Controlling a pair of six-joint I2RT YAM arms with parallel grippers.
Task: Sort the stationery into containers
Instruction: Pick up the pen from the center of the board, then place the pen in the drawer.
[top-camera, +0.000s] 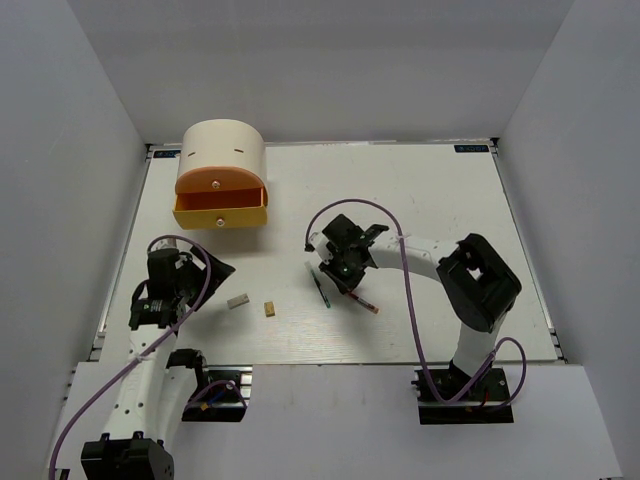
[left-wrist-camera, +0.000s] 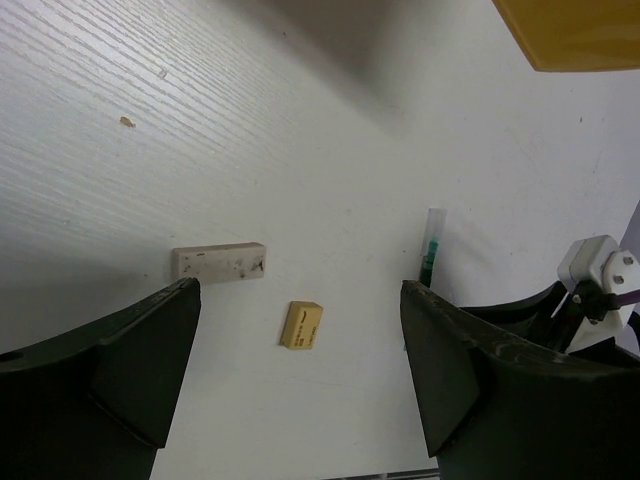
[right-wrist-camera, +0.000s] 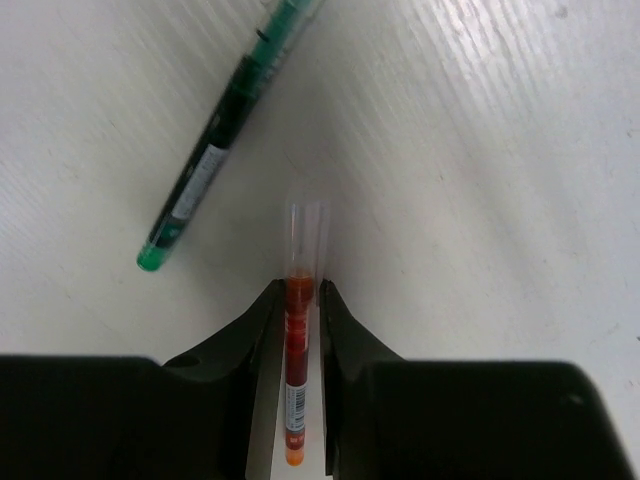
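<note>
1. The right gripper (right-wrist-camera: 298, 292) is pinched tight on the red pen (right-wrist-camera: 296, 340), which sits right of the cream drum (top-camera: 222, 150) and nearer the arm bases.
2. The green pen (right-wrist-camera: 215, 160) lies loose just beside that pen, on the drum's side.
3. The left gripper (left-wrist-camera: 300, 290) is spread wide with nothing in it, nearer than the drum.
4. The grey block (left-wrist-camera: 218, 262) and tan block (left-wrist-camera: 301, 325) lie apart on the near side of the drum.
5. At the drum's front, the yellow tray (top-camera: 220, 212) juts out under the orange tray (top-camera: 222, 180).
</note>
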